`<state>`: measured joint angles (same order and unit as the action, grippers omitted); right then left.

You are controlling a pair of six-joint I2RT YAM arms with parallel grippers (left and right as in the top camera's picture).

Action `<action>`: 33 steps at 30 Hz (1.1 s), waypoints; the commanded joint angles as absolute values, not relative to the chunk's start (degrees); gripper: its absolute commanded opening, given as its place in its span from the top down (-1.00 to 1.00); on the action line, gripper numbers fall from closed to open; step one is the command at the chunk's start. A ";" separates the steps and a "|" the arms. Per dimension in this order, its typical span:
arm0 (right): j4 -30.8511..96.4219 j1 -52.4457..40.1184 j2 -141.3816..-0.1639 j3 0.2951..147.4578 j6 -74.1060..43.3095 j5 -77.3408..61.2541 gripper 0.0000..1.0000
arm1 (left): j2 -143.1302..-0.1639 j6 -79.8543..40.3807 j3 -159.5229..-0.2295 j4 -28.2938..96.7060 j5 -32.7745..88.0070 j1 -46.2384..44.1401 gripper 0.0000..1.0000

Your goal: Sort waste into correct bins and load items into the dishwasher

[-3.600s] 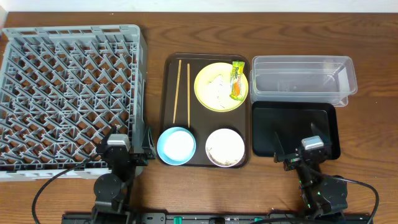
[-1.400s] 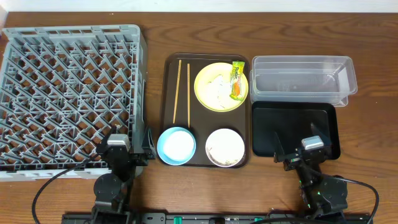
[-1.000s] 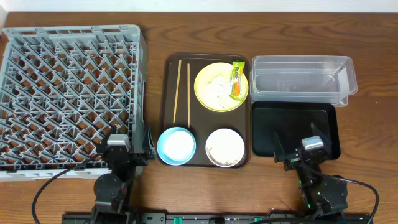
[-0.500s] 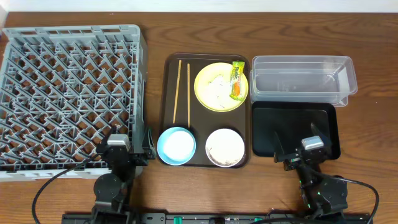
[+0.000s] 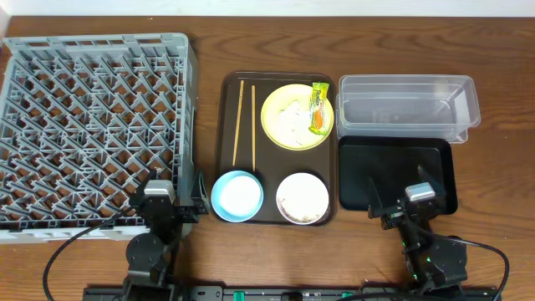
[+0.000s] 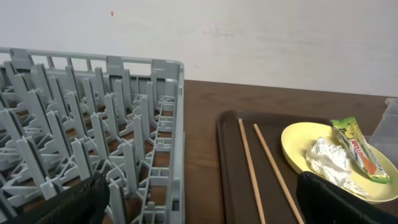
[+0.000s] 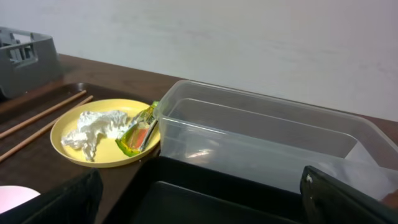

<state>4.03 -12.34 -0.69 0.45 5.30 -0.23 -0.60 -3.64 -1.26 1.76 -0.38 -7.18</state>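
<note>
The grey dish rack [image 5: 92, 125] stands at the left. The brown serving tray [image 5: 224, 100] holds two chopsticks [image 5: 238, 121], a yellow plate [image 5: 280, 138] with a white tissue [image 5: 290, 119] and a yellow-green wrapper [image 5: 319, 107], a blue bowl [image 5: 236, 196], and a white bowl [image 5: 303, 198] with pale scraps. The clear tub [image 5: 405, 104] and black tray [image 5: 397, 171] lie at the right. My left gripper [image 5: 178, 184] is open and empty at the rack's near right corner [image 6: 168, 124]. My right gripper [image 5: 399, 191] is open and empty over the black tray's near edge [image 7: 205, 199].
The rack's wall [image 6: 177, 93] rises just left of the serving tray [image 6: 227, 162]. The clear tub [image 7: 261, 143] stands behind the black tray and touches the plate's side [image 7: 109, 157]. Bare brown table runs along the front and far right.
</note>
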 commanded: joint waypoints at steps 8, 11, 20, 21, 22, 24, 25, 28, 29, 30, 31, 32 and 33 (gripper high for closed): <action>4.14 -12.19 -0.45 0.30 5.87 -0.47 -0.99 | -0.30 -3.73 -0.23 4.01 -1.91 -7.03 -0.93; 4.14 -12.19 -0.45 0.30 5.87 -0.47 -0.99 | -0.30 -3.73 -0.23 4.01 -1.91 -7.03 -0.93; 4.14 -12.19 -0.45 0.30 5.87 -0.47 -0.98 | -0.30 -3.73 -0.23 4.01 -1.91 -7.03 -0.93; 4.14 -12.19 -0.45 0.30 5.87 -0.47 -0.99 | -0.30 -3.73 -0.23 4.01 -1.91 -7.03 -0.93; 4.14 -12.19 -0.45 0.30 5.87 -0.47 -0.98 | -0.30 -3.73 -0.23 3.81 -1.93 -7.03 -0.93; 4.14 -12.19 -0.45 0.30 5.87 -0.47 -0.98 | -0.30 -3.73 -0.23 3.31 -1.93 -7.03 -0.93; 4.14 -12.19 -0.45 0.30 5.87 -0.47 -0.99 | -0.30 -3.73 -0.23 3.31 -1.91 -7.03 -0.93; 3.95 -12.19 -0.45 0.30 5.87 -0.45 -0.98 | -0.32 -3.75 -0.23 4.01 -1.89 -7.03 -0.93; 3.51 -12.19 -0.45 0.30 5.87 -0.45 -0.99 | -0.34 -3.75 -0.23 4.01 -1.87 -7.03 -0.93; 3.11 -12.19 -0.45 0.32 5.87 -0.45 -0.98 | -0.34 -3.75 -0.23 4.01 -1.87 -7.03 -0.93; 2.79 -12.19 -0.45 0.32 5.85 -0.64 -0.99 | -0.34 -3.75 -0.23 4.01 -1.87 -7.03 -0.93; 2.48 -12.19 -0.45 0.32 5.85 -1.10 -0.99 | -0.34 -3.75 -0.23 4.03 -1.87 -7.03 -0.93; 2.59 -12.19 -0.45 0.32 5.87 -1.15 -0.98 | -0.34 -3.75 -0.23 4.01 -1.87 -7.03 -0.93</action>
